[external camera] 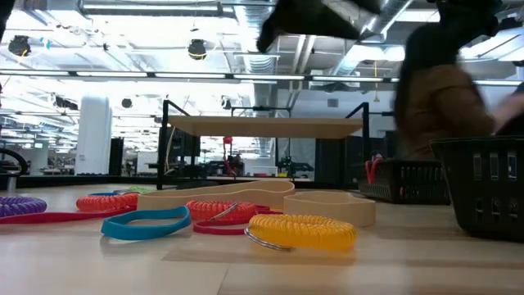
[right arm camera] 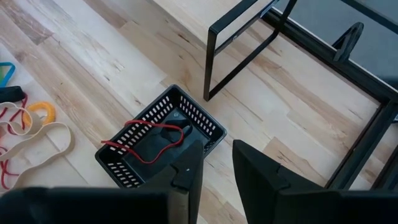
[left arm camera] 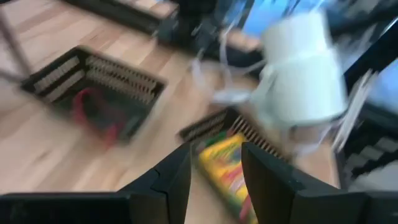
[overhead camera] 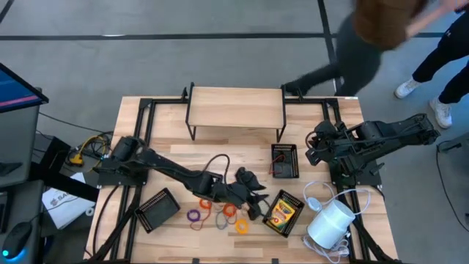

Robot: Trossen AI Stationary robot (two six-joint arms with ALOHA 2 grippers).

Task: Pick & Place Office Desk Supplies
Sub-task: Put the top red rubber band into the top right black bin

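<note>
Glossy coiled yellow loop [external camera: 301, 231] beside flat, perhaps rubbery, bands [external camera: 246, 197]

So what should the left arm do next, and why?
Probably move the left gripper back to the coiled loops and bands on the table. Its fingers stand apart with nothing between them, and the crayon box already lies in the black mesh tray just ahead. The right gripper waits above another tray.

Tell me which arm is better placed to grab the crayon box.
Left. The left hand hovers beside the crayon box, fingers apart; the right hand waits farther back, near another tray.
</note>
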